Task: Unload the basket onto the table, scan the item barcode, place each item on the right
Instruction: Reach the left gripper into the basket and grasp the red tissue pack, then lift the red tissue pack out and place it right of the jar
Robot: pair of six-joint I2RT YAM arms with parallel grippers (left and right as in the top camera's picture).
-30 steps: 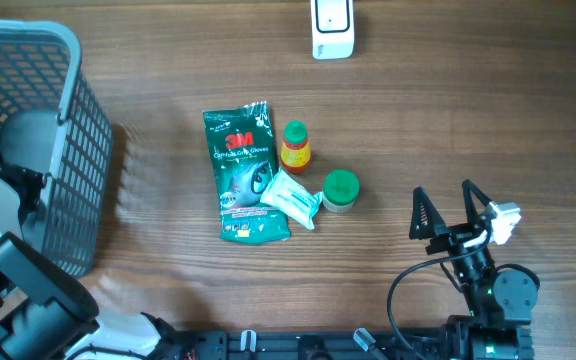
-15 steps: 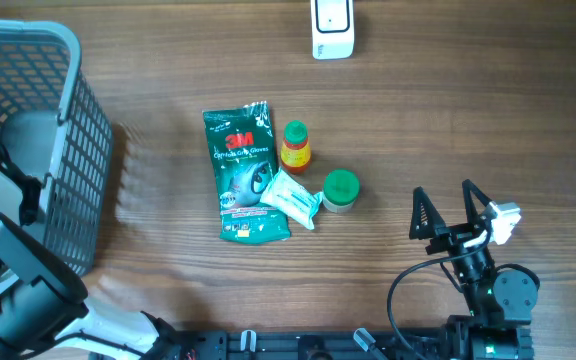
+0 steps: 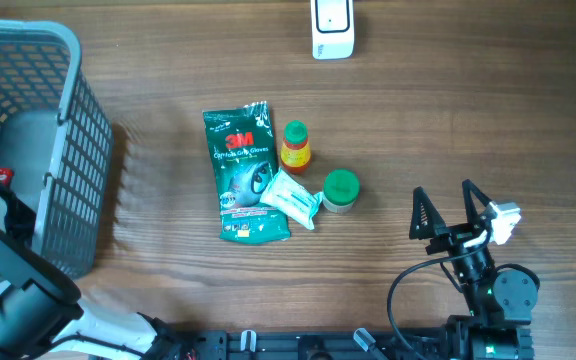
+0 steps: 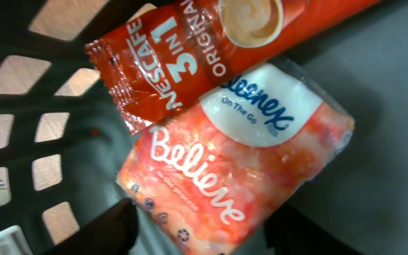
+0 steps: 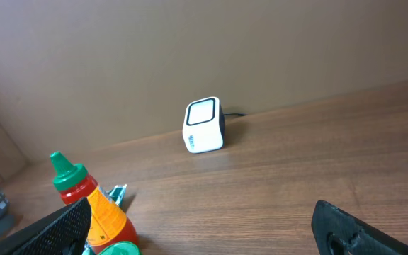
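Inside basket (image 3: 60, 150), tissue pack (image 4: 239, 159) lies diag., long axis lower-L to upper-R; L hand (image 3: 6, 190) grip unclear; R hand (image 3: 453, 212) wide open, empty.

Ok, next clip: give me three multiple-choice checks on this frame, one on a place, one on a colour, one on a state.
1. Where on the brown wooden table does the white box-shaped scanner stand?
A) near edge, beside the arms
B) far edge, apart from the other items
C) dead centre

2. What colour is the cap of the small orange sauce bottle?
A) green
B) blue
C) white

3. How do the right arm's fingers stand?
A) shut on the bottle
B) open, holding nothing
C) shut on the scanner

Key:
1 B: the overhead view shows it alone at the top edge.
2 A: the overhead and right wrist views both show a green cap.
3 B: they spread wide over bare wood.
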